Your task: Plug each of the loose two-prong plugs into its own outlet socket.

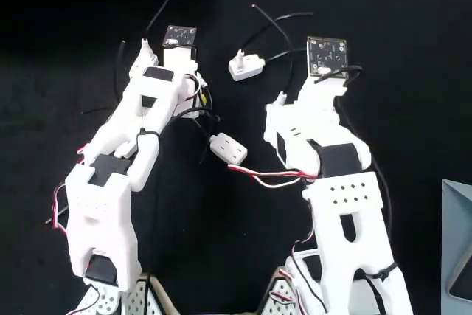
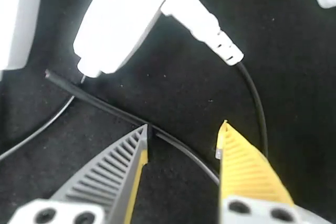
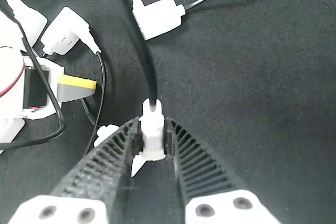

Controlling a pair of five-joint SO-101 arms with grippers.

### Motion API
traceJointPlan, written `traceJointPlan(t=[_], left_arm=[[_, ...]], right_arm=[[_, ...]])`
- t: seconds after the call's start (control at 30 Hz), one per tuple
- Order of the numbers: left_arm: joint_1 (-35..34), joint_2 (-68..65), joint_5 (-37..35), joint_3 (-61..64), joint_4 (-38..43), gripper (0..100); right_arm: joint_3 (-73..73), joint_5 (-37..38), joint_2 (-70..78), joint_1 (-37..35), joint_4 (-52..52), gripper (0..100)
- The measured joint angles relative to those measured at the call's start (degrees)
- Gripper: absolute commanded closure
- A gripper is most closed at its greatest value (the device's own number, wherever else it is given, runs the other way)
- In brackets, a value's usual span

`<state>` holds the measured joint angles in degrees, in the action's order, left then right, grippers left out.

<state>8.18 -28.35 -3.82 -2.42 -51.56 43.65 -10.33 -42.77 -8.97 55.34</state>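
Note:
My right gripper is shut on a small white two-prong plug, whose black cable runs away from the fingers. A white outlet socket and a white plug block lie beyond it on the black mat. My left gripper is open just above a thin black cable, short of a white socket body with a ribbed cable collar. In the high view another white outlet socket lies between the arms and the plug block lies farther back.
Black cables loop over the black mat behind the arms. Red and white servo wires cross between the two arms. A grey box stands at the right edge. Open mat lies to the far right and far left.

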Motion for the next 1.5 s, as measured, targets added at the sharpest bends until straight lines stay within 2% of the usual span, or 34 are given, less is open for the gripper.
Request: traceJointPlan(t=[0.07,0.2,0.3,0.5,0.7,0.83,0.97,1.13,1.17,1.33,1.5], left_arm=[[0.00,0.00,-0.18,-0.35,-2.55,83],[0.18,0.00,-0.26,-1.14,-8.09,98],[0.44,0.09,-0.26,-1.49,-12.40,95],[0.18,0.53,-0.18,-2.20,-24.26,97],[0.35,6.68,-0.18,-0.97,-33.58,97],[0.35,12.84,2.37,4.40,-33.93,97],[0.35,17.58,6.59,9.41,-29.54,95],[0.35,18.55,8.53,10.46,-25.41,72],[0.35,18.64,8.53,10.46,-25.14,71],[0.35,19.96,8.00,9.67,-25.67,73],[0.35,25.49,8.00,8.53,-32.62,78]], right_arm=[[0.00,0.00,0.00,0.00,0.00,98.7],[0.00,0.00,0.00,0.00,0.00,98.7],[0.00,0.00,0.00,0.00,0.00,98.7],[0.00,0.00,0.00,0.00,0.00,98.7],[0.00,0.00,0.00,-0.18,0.00,98.7],[0.00,0.00,0.00,-0.70,0.00,98.7],[0.00,0.00,0.00,-0.53,0.00,98.7],[0.00,0.00,0.00,-0.53,0.00,98.7],[0.00,0.00,0.00,-0.53,0.00,98.7],[0.00,0.00,0.00,-0.53,0.00,98.7],[0.00,0.00,0.00,-0.53,0.00,98.7]])
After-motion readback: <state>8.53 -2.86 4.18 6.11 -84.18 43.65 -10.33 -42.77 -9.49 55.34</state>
